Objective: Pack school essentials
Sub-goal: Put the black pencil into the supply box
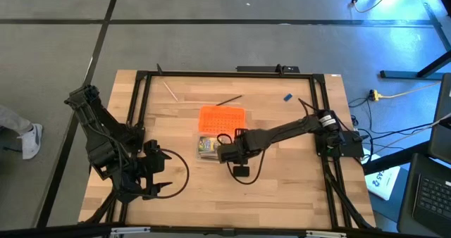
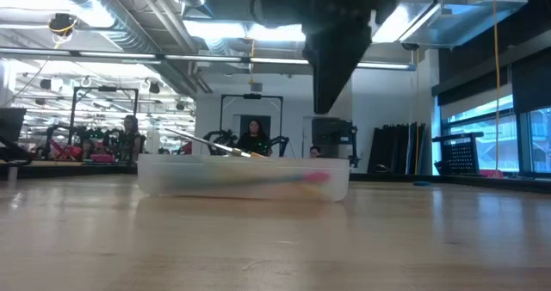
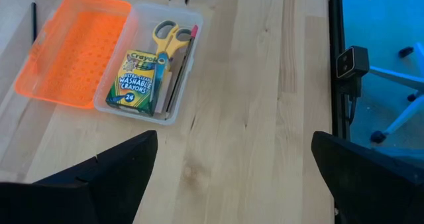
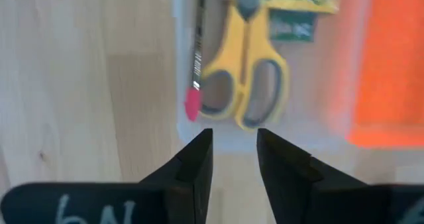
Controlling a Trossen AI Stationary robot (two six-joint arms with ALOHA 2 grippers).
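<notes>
A clear box [image 3: 179, 98] lies open on the table, its orange lid [image 3: 73, 52] flat beside it. Inside lie the green-yellow crayon box [image 3: 136, 81], the yellow-handled scissors [image 4: 242, 85] and a red-tipped pencil [image 4: 193, 85]. My right gripper [image 4: 234, 148] hovers over the box's end by the scissor handles, its fingers narrowly open and touching nothing. My left gripper [image 3: 235, 144] waits wide open near the table's near-left part [image 1: 163, 174]. A dark pencil [image 1: 229, 99], a pale stick [image 1: 170, 90] and a tiny blue piece [image 1: 287, 96] lie on the far part of the table. The pale pink block is in the clear box too, beside the scissors.
A black frame [image 1: 141, 90] runs around the table top. Free wood lies to the near side and right of the box [image 3: 265, 118]. In the low view, people and equipment show in the room behind the table.
</notes>
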